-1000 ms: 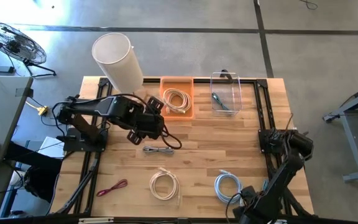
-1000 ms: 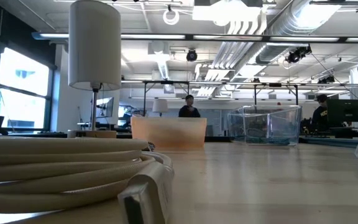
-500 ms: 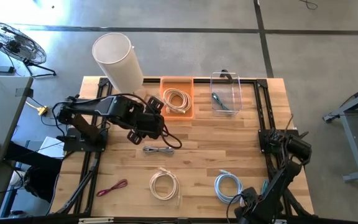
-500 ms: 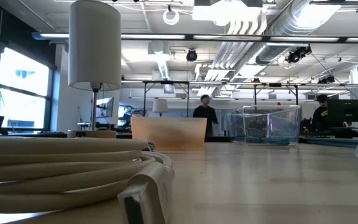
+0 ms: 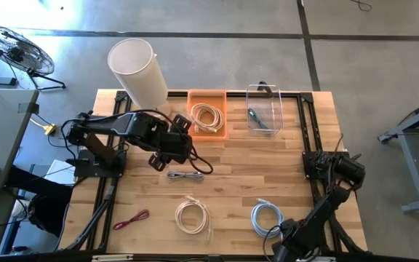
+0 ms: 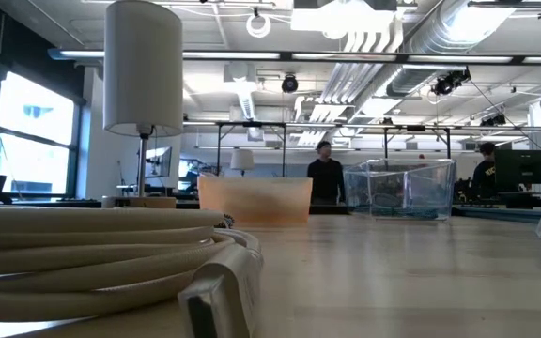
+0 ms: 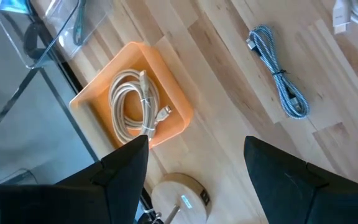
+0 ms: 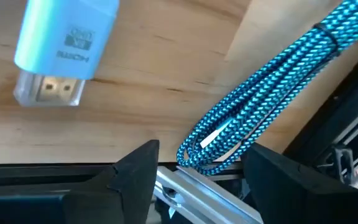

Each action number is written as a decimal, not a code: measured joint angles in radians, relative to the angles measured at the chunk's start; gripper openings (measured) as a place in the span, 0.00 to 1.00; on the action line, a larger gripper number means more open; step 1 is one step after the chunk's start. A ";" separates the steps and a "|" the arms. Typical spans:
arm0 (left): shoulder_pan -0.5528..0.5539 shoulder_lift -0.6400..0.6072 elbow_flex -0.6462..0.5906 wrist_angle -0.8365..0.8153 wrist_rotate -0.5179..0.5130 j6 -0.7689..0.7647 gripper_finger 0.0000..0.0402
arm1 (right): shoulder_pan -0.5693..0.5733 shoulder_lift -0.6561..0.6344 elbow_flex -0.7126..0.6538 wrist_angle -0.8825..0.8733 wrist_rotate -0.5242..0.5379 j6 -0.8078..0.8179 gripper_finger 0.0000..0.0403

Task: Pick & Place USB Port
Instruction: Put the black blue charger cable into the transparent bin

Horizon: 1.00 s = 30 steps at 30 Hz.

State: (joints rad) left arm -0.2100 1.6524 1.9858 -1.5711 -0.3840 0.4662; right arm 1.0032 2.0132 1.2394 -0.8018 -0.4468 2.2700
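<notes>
A blue braided cable (image 8: 272, 81) lies bundled on the table near the front right, beside a pale blue coil (image 5: 265, 217) with a light blue flat plug. My right gripper (image 8: 202, 150) is open just above it. Its fingers stand either side of the bundle's looped end (image 8: 197, 155) without touching it. My left gripper (image 7: 194, 146) hangs open high over the table's middle left (image 5: 180, 149), above a grey braided cable (image 7: 278, 74). An orange tray (image 5: 207, 131) holds a cream cable (image 7: 135, 102).
A clear box (image 5: 263, 109) with a greenish cable stands at the far right beside the tray. A white lamp (image 5: 138, 69) stands at the far left. A white coil (image 5: 192, 216) and a pink cable (image 5: 131, 219) lie near the front edge. People move in the room behind.
My right gripper has come down toward the blue braided cable near the table's front edge, and its jaws stay wide. My left arm has kept still. A person in the room behind has walked to the right.
</notes>
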 joint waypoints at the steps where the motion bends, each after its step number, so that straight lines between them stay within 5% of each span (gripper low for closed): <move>1: 0.000 0.000 0.000 0.000 0.003 0.000 0.64 | -0.004 -0.002 -0.017 0.018 -0.007 0.000 0.53; 5: 0.000 0.000 0.001 0.000 0.003 0.000 0.64 | -0.012 -0.003 -0.052 0.054 -0.023 -0.016 0.39; 11: 0.000 0.000 0.001 0.000 0.003 0.000 0.64 | -0.011 0.000 -0.057 0.049 -0.007 -0.059 0.05; 22: 0.000 0.000 0.001 0.000 0.000 0.000 0.64 | -0.007 0.004 -0.037 0.012 0.003 -0.071 0.02; 30: 0.000 0.001 0.001 0.000 -0.003 0.001 0.64 | -0.005 0.019 0.137 -0.330 0.117 -0.082 0.02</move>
State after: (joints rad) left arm -0.2104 1.6531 1.9865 -1.5707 -0.3874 0.4676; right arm 0.9984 2.0325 1.3767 -1.1317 -0.3295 2.1876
